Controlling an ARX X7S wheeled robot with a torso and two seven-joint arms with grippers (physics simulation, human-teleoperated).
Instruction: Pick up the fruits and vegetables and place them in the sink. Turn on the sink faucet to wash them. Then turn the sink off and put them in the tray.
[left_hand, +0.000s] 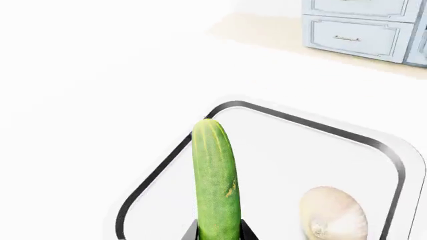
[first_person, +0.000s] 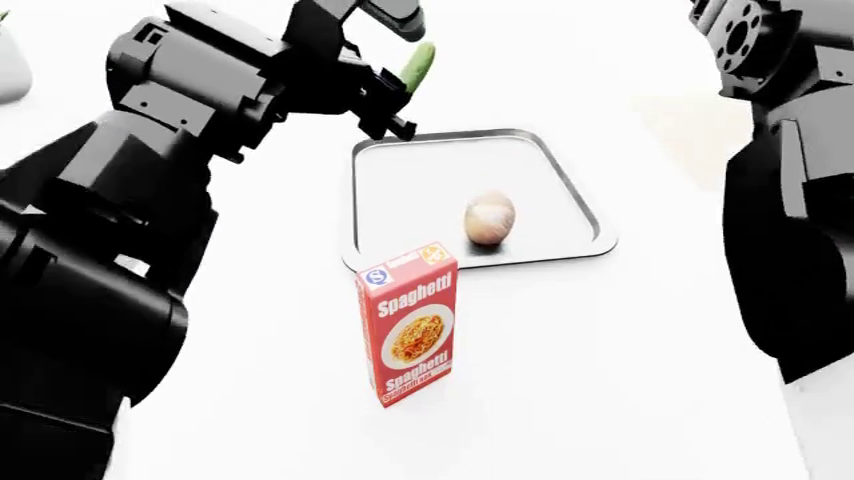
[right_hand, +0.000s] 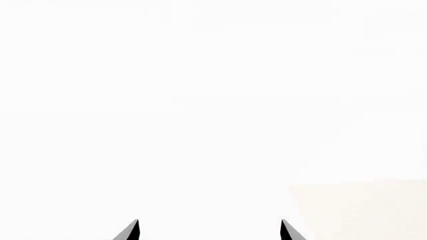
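My left gripper (left_hand: 217, 236) is shut on the green cucumber (left_hand: 216, 180) and holds it in the air above the far left corner of the silver tray (left_hand: 393, 160). In the head view the cucumber (first_person: 419, 64) sticks up out of that gripper (first_person: 395, 92), past the tray's (first_person: 380, 250) far left corner. The pale onion (first_person: 489, 218) lies in the tray, near its front; it also shows in the left wrist view (left_hand: 332, 217). My right gripper (right_hand: 209, 231) is open and empty over bare white surface. The sink and faucet are out of view.
A red-and-white spaghetti box (first_person: 407, 323) stands upright on the white counter just in front of the tray's near left corner. Pale blue cabinet drawers (left_hand: 357, 36) stand beyond the counter. My right arm (first_person: 787, 180) hangs at the right side.
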